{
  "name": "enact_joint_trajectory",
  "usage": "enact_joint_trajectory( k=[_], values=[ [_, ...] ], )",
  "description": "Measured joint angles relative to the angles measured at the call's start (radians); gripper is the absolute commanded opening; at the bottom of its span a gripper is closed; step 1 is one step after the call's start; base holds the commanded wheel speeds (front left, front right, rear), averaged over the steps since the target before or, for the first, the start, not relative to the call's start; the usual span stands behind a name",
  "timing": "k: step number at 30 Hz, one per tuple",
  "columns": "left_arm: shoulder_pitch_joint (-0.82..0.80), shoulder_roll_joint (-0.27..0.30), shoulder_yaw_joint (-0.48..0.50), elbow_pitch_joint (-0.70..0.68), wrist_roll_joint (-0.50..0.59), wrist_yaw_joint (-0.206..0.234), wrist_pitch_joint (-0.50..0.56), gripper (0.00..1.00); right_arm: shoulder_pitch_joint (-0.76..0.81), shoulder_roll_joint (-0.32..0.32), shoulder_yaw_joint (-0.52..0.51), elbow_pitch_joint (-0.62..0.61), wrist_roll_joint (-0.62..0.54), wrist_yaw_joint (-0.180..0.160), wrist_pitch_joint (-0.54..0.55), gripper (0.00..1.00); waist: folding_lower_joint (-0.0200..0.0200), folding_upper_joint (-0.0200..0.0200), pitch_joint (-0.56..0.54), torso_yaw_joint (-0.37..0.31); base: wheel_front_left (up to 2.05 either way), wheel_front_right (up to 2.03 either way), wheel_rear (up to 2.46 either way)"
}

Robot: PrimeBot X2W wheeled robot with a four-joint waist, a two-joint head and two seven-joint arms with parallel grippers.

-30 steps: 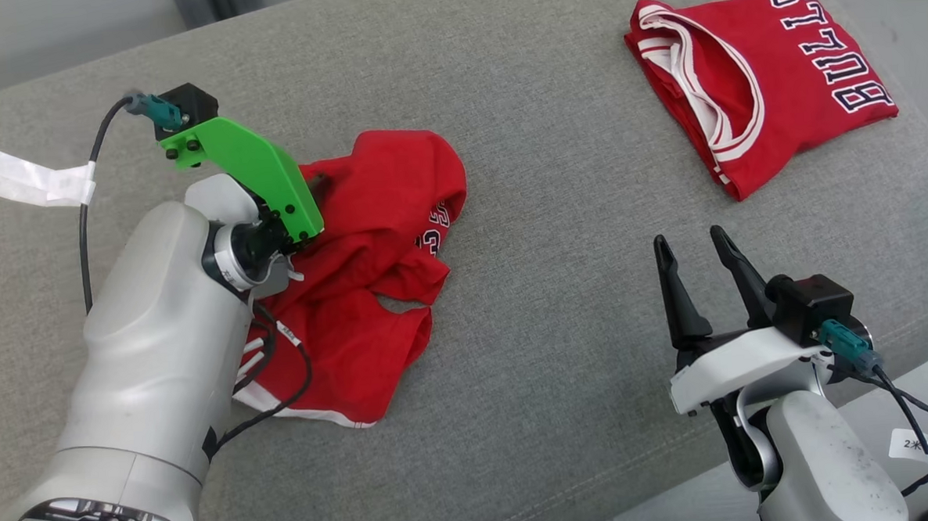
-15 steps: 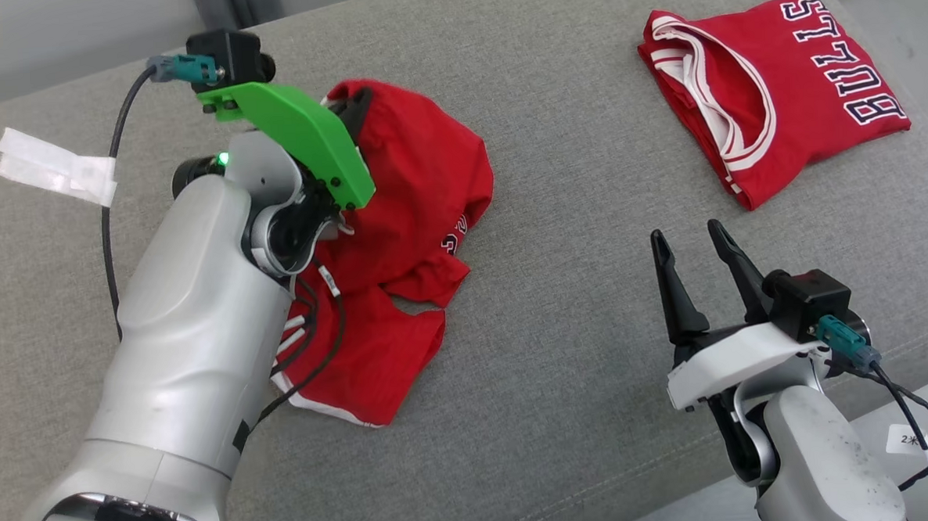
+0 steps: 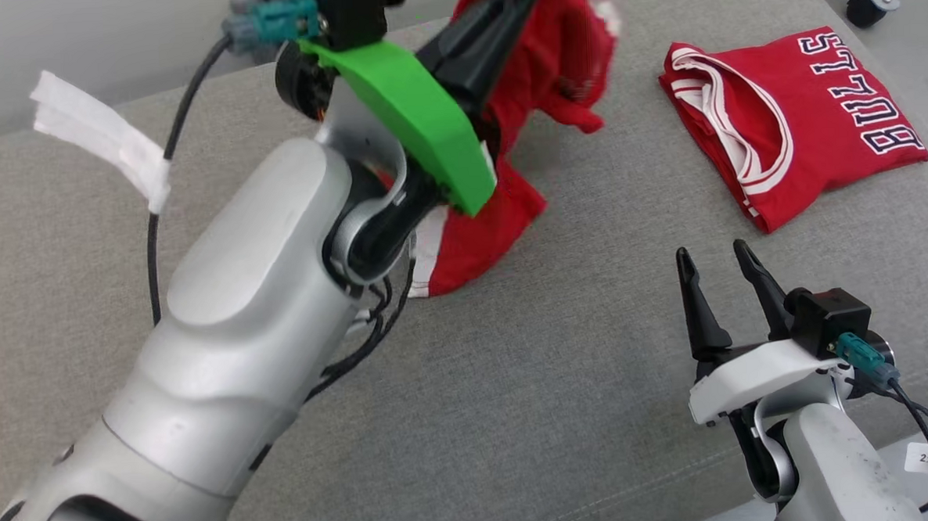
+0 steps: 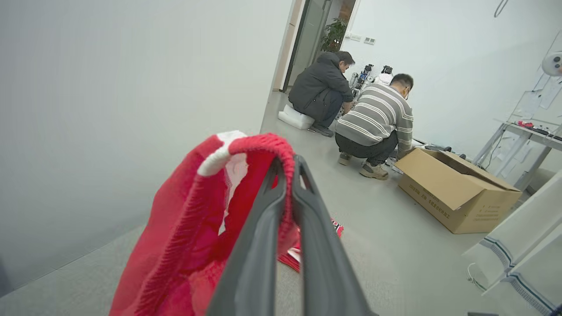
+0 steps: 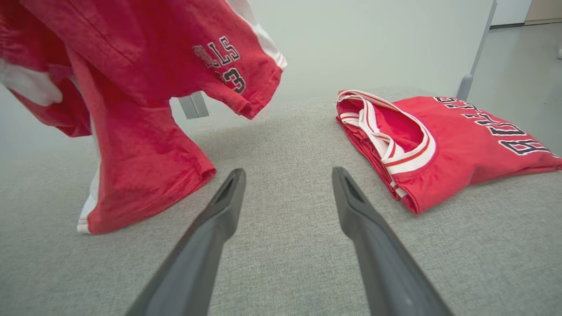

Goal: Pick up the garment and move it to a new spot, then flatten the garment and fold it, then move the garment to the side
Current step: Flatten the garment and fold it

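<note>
The left fingers point(image 4: 259, 237) are pinched tight on a fold of the red garment point(image 4: 189, 237), which hangs from them with its lower hem touching the grey cushion point(image 3: 555, 382). The right fingers point(image 5: 208, 239) stand wide and empty, near a folded jersey point(image 3: 810, 120).

Left jaws clamped garment point(image 3: 565, 60), hoisted it mostly off cushion point(image 3: 516, 383).
</note>
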Motion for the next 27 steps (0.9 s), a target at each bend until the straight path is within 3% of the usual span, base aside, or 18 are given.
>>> enact_joint_trajectory(
  k=[6,12,25,27],
  values=[
    [0.193,0.151,-0.129,-0.016,-0.022,0.0,0.041,0.0,0.018,-0.002,-0.009,-0.011,-0.003,0.0,0.002,1.0,0.0,0.0,-0.003,0.054,0.0,0.0,0.0],
    [0.375,0.235,-0.188,0.043,-0.024,0.006,0.031,0.0,0.018,-0.004,-0.01,-0.028,-0.009,0.0,0.011,1.0,0.0,0.0,0.0,0.114,0.0,0.0,0.0],
    [0.5,0.237,-0.12,0.144,-0.068,0.057,-0.14,0.0,0.018,-0.009,-0.002,-0.045,-0.013,0.0,0.034,1.0,0.0,0.0,-0.009,0.215,0.0,0.0,0.0],
    [0.513,0.227,-0.113,0.159,-0.076,0.058,-0.16,0.98,0.019,-0.009,-0.001,-0.046,-0.013,0.0,0.038,1.0,0.0,0.0,-0.017,0.218,0.0,0.0,0.0]
  ],
)
